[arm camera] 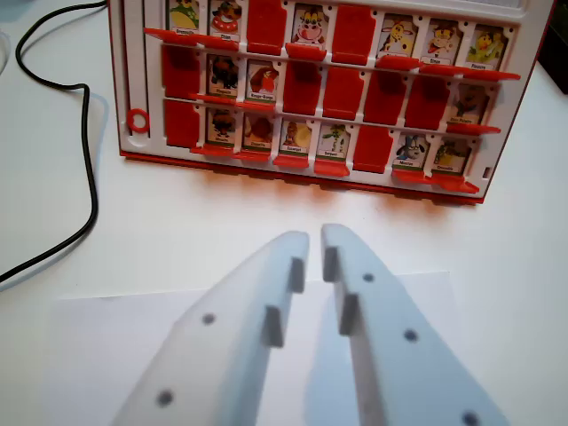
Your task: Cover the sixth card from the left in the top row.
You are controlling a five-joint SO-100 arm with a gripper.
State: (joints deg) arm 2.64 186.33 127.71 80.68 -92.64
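Note:
A red flip-card game board point(142, 80) lies on the white table in the upper part of the wrist view, its top edge cut off. It holds three rows of small character cards, some showing pictures and some covered by red flaps. In the uppermost visible row, the sixth slot from the wrist view's left shows an open picture card point(397, 37); the third slot point(266, 25) and fifth slot point(353, 31) are red. My gripper point(315, 250), with two pale white fingers, fills the lower middle. It sits below the board, apart from it, shut with only a thin slit and nothing held.
A black cable point(87, 133) snakes down the wrist view's left side of the table. A white sheet of paper point(98, 355) lies under the gripper. A dark object point(559, 53) shows at the right edge beside the board.

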